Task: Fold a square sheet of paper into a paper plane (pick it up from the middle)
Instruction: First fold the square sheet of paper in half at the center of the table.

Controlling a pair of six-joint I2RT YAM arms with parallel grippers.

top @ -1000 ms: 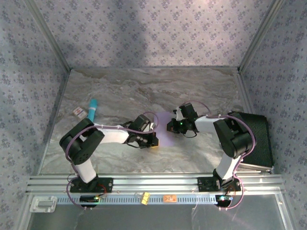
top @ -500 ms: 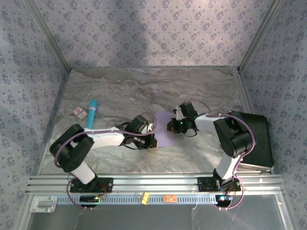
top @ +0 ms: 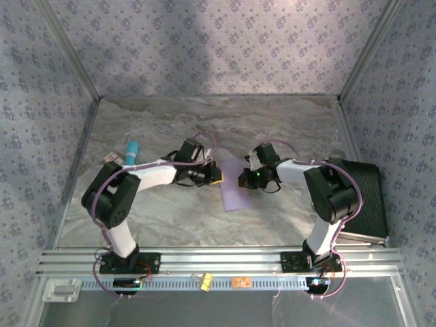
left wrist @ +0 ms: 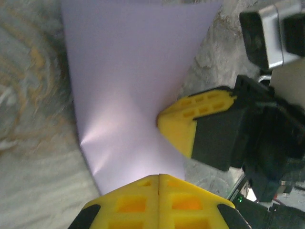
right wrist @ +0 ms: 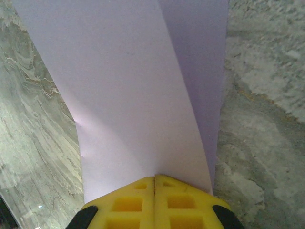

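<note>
Marble-patterned grey table [top: 286,129] carried a thin, partly folded lavender-purple sheet of paper [top: 235,194] near its middle. Left gripper [left wrist: 158,179] and right gripper [right wrist: 155,180] faced the sheet from opposite sides, jaws pressed together, only the right one's tips touching paper.

No text can be read: the small white card with red marks [top: 112,159] near the marble-patterned worktop's [top: 286,129] left edge and the orange tag [top: 239,281] on the aluminium front rail [top: 204,261] are too small.

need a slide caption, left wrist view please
Shut left gripper hovers above the creased lavender sheet; right gripper at its side edge.
</note>
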